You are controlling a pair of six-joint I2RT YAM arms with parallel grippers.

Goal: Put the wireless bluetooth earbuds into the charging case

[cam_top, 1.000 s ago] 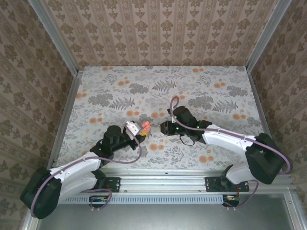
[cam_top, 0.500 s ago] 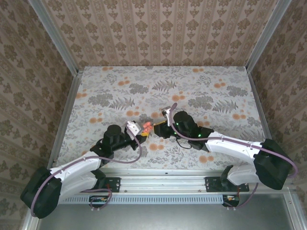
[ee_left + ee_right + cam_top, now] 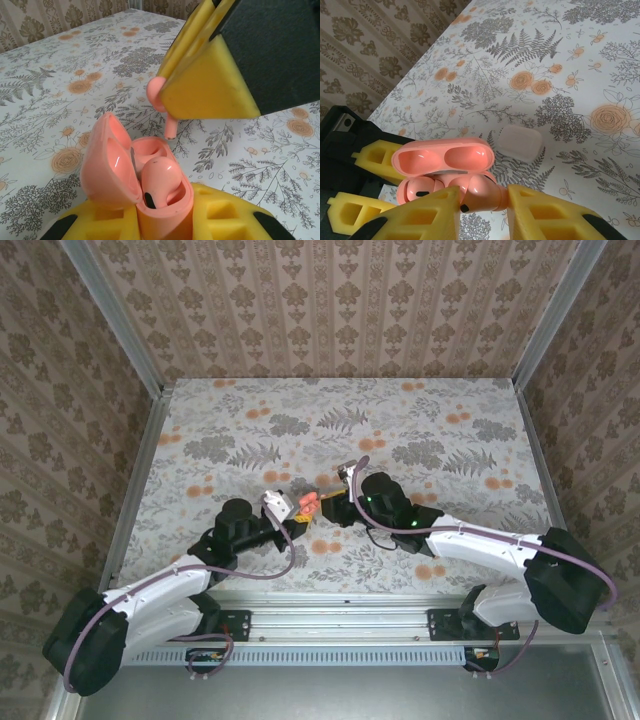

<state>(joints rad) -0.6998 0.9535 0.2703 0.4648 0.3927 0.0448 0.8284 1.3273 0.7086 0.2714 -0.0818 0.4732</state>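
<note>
The coral charging case stands open with its lid tipped back, and my left gripper is shut on its base. One coral earbud sits in a socket; the socket beside it is empty. My right gripper is shut on a second coral earbud. That earbud hangs just above the case mouth with its stem pointing down. In the top view both grippers meet at the case near the table's front middle.
A white closed case lies flat on the floral table just beyond the coral one. The yellow fingers of my left gripper flank the coral case. Walls stand at the back and both sides.
My right gripper has moved left with the earbud to the open case held by the left gripper. Over the last half second it has barely shifted. The left arm has stayed put.
</note>
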